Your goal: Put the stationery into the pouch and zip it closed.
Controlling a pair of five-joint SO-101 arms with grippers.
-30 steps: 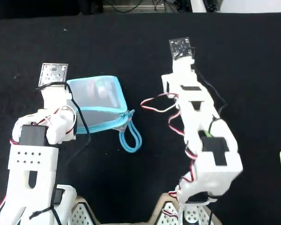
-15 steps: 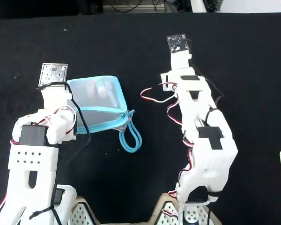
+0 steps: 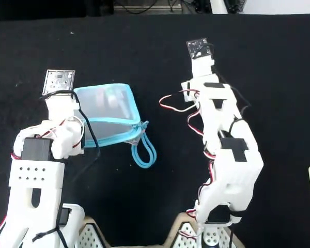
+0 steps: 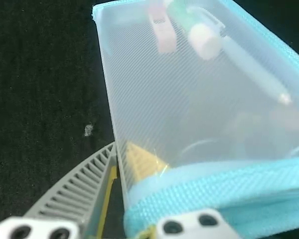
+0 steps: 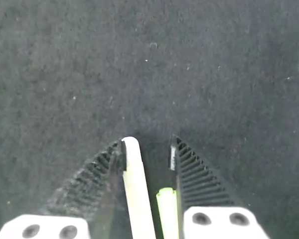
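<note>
Pouch (image 3: 106, 111): held up off the worktop (image 3: 144, 46) at one corner.
Inside: stationery (image 4: 204, 37), seen through the clear side.
Left hand (image 4: 122, 159): clamped on the pouch's corner.
Right hand (image 5: 147, 149): over the worktop, well apart from the pouch; fingers part open.

Robotics lab, black-clothed table (image 3: 279, 77), two white printed arms (image 3: 36, 175) mounted side by side, bare red servo wires (image 3: 168, 107) looping off them, loose cables (image 3: 139, 6) along the back edge.
</note>
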